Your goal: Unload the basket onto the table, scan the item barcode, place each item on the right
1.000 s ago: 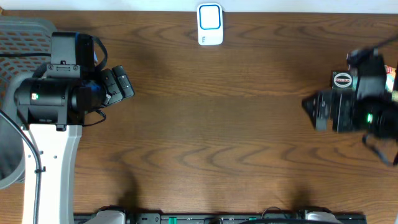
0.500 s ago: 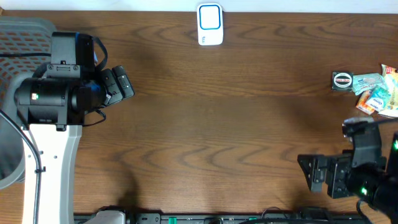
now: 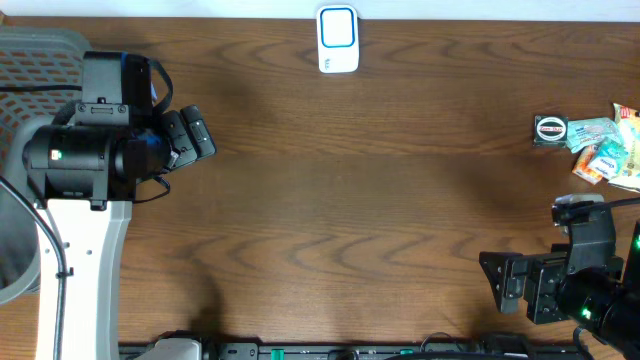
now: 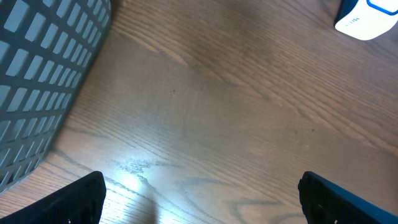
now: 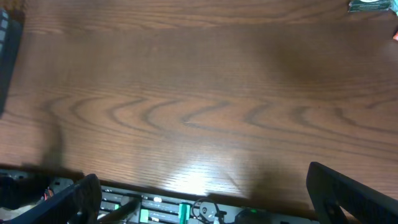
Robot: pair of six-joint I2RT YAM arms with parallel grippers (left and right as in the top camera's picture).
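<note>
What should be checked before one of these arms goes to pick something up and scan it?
1. Left gripper open and empty: ok.
2. Right gripper open and empty: ok.
3. White scanner in plain view with nothing on it: ok.
4. Things to scan in sight, a square black item and packets beside it: ok.
5. Something already picked up for scanning: not ok, neither gripper holds anything.
6. Where the barcodes face: cannot tell, too small to see.

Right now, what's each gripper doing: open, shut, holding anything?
Left gripper: open, holding nothing.
Right gripper: open, holding nothing.
</note>
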